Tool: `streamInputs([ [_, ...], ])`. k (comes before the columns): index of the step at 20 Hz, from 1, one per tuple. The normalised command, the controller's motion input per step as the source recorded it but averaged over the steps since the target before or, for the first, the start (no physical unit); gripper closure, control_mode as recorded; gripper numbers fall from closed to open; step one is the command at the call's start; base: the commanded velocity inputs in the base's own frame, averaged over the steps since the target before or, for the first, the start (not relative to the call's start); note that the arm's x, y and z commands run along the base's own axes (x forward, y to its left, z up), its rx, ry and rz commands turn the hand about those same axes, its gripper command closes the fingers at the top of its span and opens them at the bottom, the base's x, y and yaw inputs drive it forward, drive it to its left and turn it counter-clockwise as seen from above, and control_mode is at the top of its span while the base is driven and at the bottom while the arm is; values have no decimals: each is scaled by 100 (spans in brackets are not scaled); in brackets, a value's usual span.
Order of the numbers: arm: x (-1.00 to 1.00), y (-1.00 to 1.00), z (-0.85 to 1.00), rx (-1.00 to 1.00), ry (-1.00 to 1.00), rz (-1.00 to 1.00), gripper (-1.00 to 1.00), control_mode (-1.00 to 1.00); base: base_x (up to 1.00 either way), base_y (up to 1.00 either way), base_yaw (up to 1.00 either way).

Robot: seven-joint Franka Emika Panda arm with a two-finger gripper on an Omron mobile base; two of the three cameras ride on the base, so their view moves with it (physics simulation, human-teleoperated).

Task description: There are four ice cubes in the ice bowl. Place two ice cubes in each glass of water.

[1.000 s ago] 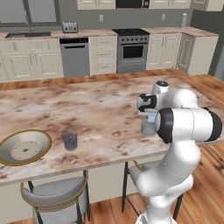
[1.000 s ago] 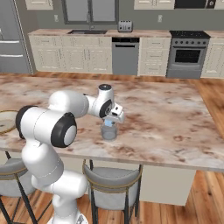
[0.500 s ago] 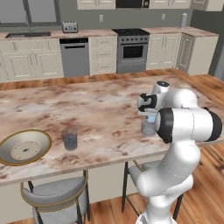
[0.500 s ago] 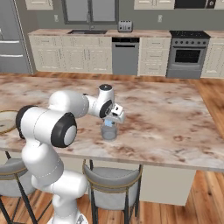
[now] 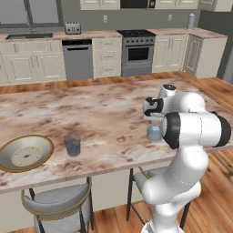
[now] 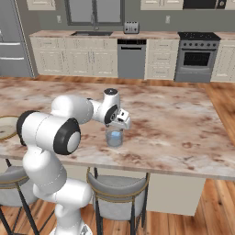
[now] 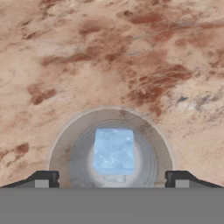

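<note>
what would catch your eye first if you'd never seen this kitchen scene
The big white robot arm bent over the brown marbled counter, its open fingers spread above a small grey translucent tumbler. In the hand view a pale blue ice cube sits inside that tumbler. Far off at the counter's left end, in the left base view, sit a wide golden-rimmed bowl and a second grey tumbler.
</note>
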Motion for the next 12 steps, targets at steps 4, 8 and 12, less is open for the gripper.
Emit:
streamInputs([
  [4,0,0,22,0,0,0,-100,-100,0,0,0],
  [8,-63,1,66,0,-4,0,-100,-100,0,0,0],
  [12,-100,57,1,0,0,0,-100,-100,0,0,0],
])
